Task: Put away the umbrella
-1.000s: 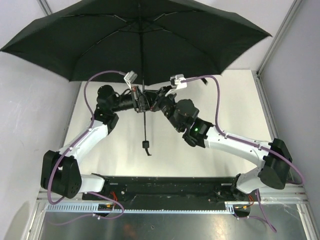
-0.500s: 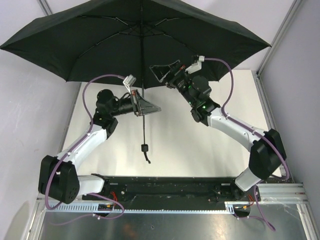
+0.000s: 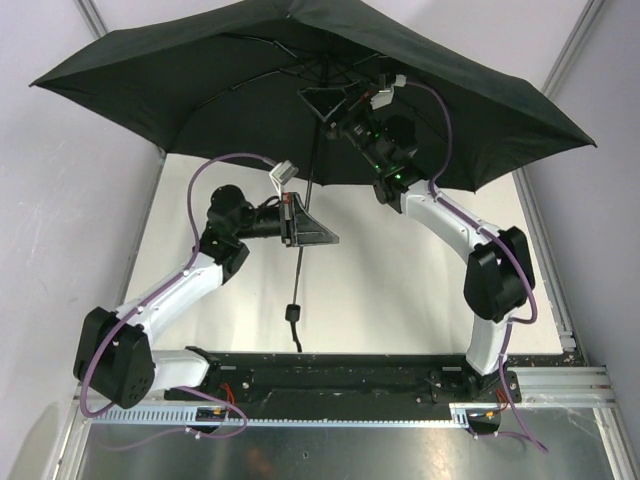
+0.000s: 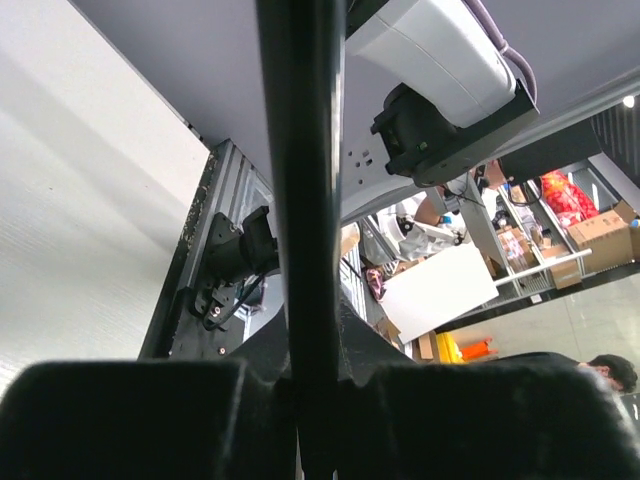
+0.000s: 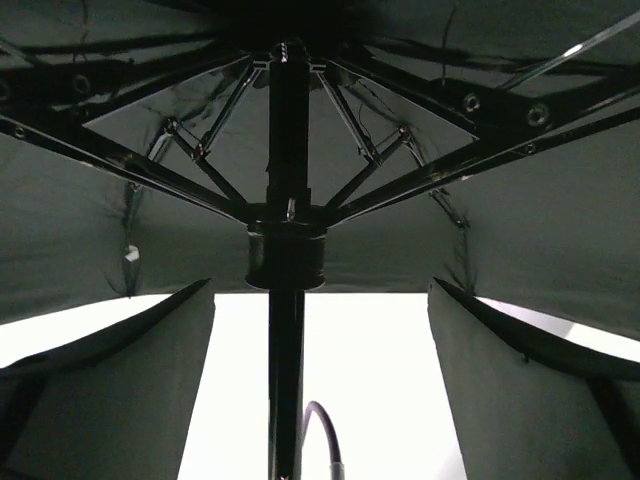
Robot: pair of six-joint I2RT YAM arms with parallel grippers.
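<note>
Above the white worktop (image 3: 400, 280) the umbrella (image 3: 190, 90) stands fully open, its black canopy spread wide over both arms and tipped down towards the right side. Its thin dark shaft (image 3: 298, 270) runs down from the hub, leaning a little to the left, and ends in the small black handle (image 3: 293, 312), which hangs clear of the worktop with the wrist strap (image 3: 297, 338) dangling below it. The left gripper (image 3: 302, 225) reaches in from the left at mid-shaft, below the canopy and above the handle. In the left wrist view the shaft passes straight between the two dark pads (image 4: 130, 420), and the jaws are clenched on it. The right gripper (image 3: 322, 102) is raised high under the canopy, close to the runner (image 5: 287, 248) where the metal ribs (image 5: 150, 170) fan out. In the right wrist view its two fingers (image 5: 520, 400) stand well apart on either side of the shaft without touching it, so those jaws are released, with the runner just ahead of them. A purple cable (image 3: 215, 170) loops over the left arm.
</note>
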